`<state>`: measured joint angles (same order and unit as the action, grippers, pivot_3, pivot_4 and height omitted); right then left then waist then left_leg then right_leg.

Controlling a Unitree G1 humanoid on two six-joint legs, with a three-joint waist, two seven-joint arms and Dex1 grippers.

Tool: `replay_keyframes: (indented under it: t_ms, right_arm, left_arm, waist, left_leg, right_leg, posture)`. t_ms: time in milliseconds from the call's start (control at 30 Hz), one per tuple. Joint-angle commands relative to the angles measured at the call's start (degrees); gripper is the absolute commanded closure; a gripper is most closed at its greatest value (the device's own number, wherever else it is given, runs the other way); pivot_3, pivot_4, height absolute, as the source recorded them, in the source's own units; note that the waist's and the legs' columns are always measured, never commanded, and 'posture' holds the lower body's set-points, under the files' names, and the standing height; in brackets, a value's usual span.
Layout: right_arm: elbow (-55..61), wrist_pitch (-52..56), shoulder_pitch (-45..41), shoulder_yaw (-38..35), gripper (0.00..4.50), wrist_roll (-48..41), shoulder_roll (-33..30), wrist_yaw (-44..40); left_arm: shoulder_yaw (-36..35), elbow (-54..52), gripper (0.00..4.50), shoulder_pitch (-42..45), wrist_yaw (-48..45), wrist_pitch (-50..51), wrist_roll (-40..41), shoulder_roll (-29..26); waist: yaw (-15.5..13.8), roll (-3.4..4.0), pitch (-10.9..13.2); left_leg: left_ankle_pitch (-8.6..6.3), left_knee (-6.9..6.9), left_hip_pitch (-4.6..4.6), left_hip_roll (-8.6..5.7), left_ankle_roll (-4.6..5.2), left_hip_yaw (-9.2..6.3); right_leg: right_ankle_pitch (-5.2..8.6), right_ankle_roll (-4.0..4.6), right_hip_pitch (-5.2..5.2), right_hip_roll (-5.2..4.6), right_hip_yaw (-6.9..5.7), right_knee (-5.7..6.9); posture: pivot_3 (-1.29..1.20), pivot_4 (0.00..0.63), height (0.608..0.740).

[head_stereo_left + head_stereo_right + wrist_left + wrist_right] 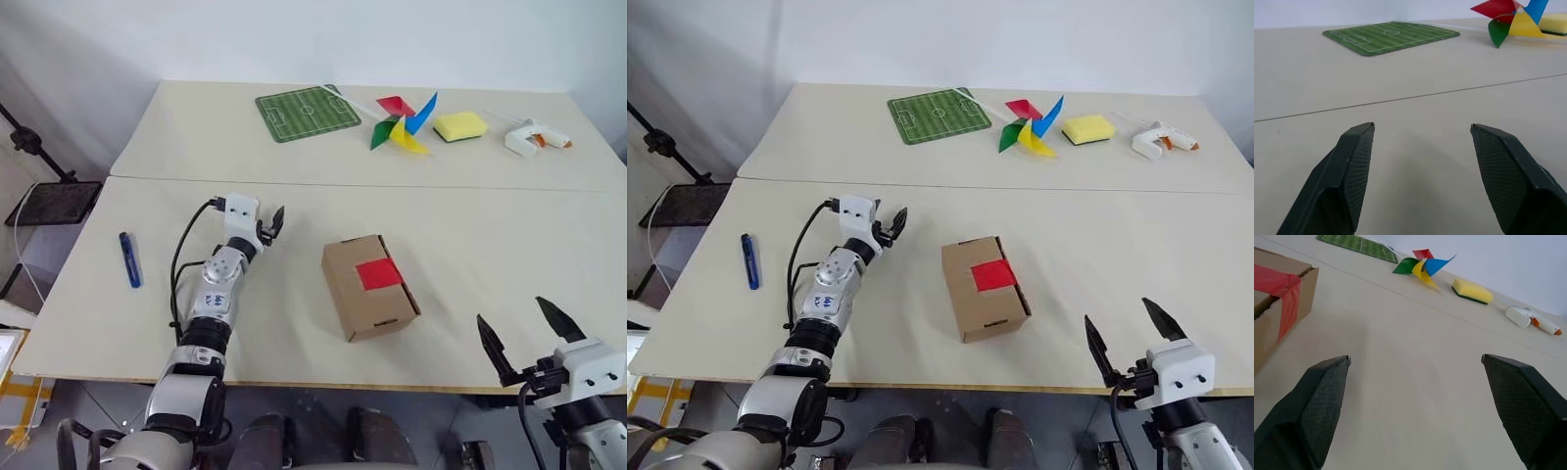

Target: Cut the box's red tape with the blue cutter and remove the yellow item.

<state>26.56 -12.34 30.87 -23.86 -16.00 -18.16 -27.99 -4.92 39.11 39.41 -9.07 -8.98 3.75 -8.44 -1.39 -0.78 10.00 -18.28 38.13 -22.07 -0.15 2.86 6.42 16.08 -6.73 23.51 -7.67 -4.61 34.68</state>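
reaching for the blue cutter (129,259) is judged the step in hand: it lies alone near the table's left edge, best taken mid-shaft across its length. the left gripper (270,224) is stretched forward between cutter and box (369,286), released and empty. the right gripper (519,339) is held spread near the front edge.

The left arm reaches forward, its gripper (270,224) level with fingers (1347,171) spread apart and nothing between them. The right gripper (524,338) sits drawn back, pointing forward, its two fingers (1312,406) parted wide, with nothing between them.
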Motion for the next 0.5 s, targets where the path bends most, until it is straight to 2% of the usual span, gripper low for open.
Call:
replay_keyframes:
  t_ms: [33, 133, 200, 233, 333, 400, 433, 500]
  right_arm:
    - [0.8, -0.1, 0.3, -1.7, 0.00, -2.3, -1.6, -1.1]
    - [2.3, 2.6, -0.3, -1.5, 0.00, -4.3, -3.1, -1.6]
    - [5.1, 7.4, 0.2, -2.4, 0.00, -8.0, -6.8, -3.7]
    - [6.6, 10.4, 1.4, -3.3, 0.00, -11.0, -9.2, -5.6]
    - [9.6, 15.6, 5.7, -7.4, 0.60, -15.9, -15.0, -10.3]
    - [10.9, 18.2, 8.0, -10.3, 1.31, -19.1, -16.9, -12.2]
    - [11.4, 19.7, 9.6, -11.3, 1.62, -19.6, -18.6, -14.2]
    - [13.2, 24.1, 12.9, -10.7, 2.36, -19.8, -23.8, -19.7]
  left_arm:
    - [-0.3, -3.4, 1.17, -1.6, -0.1, -1.9, -0.1, -0.6]
    - [-0.5, -5.8, 1.17, -2.2, -3.6, -0.8, 2.0, -1.4]
    - [1.1, -7.7, 1.17, -2.2, -9.4, 1.3, 2.4, -3.4]
    - [1.3, -8.8, 1.34, -2.1, -12.3, 2.5, 3.4, -4.2]
    - [1.0, -12.4, 2.05, -1.5, -19.0, 10.5, 7.5, -6.2]
    - [1.3, -14.4, 2.71, -1.2, -23.1, 15.0, 9.3, -8.0]
    - [3.1, -15.2, 2.98, -1.0, -26.8, 17.7, 8.9, -9.8]
    - [8.8, -13.1, 3.65, 0.6, -35.5, 17.0, 5.5, -12.8]
  waist:
    - [0.0, 0.00, 0.0]
    - [0.1, 0.00, 0.0]
    - [0.1, 0.02, 0.0]
    - [0.1, 0.04, 0.0]
    - [-0.1, 0.05, 0.0]
    - [-0.2, 0.05, 0.0]
    - [-0.2, 0.04, 0.0]
    - [-0.1, 0.05, 0.0]
  left_leg:
    - [0.00, 0.00, 0.00, 0.00, 0.00, 0.00]
    - [0.00, 0.00, 0.00, 0.02, 0.00, 0.00]
    - [0.00, 0.01, 0.00, 0.02, 0.01, 0.00]
    - [0.00, 0.03, 0.00, 0.01, 0.01, 0.00]
    - [-0.02, 0.02, 0.00, 0.02, 0.04, -0.01]
    - [-0.02, 0.04, -0.02, 0.03, 0.05, -0.08]
    - [-0.02, 0.03, -0.02, 0.01, 0.06, -0.07]
    - [-0.03, 0.06, -0.02, 0.01, 0.09, -0.05]
  right_leg:
    - [0.00, 0.00, 0.00, 0.00, 0.00, 0.00]
    - [0.00, 0.00, 0.01, 0.01, 0.00, 0.00]
    - [0.00, 0.00, 0.00, 0.00, 0.00, 0.01]
    - [0.00, 0.00, 0.01, -0.01, 0.01, 0.02]
    - [0.00, 0.01, -0.01, -0.02, 0.01, -0.01]
    - [0.00, 0.01, -0.04, 0.00, -0.03, -0.03]
    - [0.00, 0.01, -0.04, 0.00, -0.04, -0.03]
    - [0.00, 0.01, -0.06, 0.04, -0.05, -0.05]
  posture:
    - [0.00, 0.150, 0.740]
    - [0.00, 0.150, 0.740]
    - [0.00, 0.150, 0.740]
    - [0.00, 0.150, 0.740]
    - [0.00, 0.150, 0.740]
    - [0.00, 0.150, 0.740]
    - [0.00, 0.150, 0.740]
    - [0.00, 0.150, 0.740]
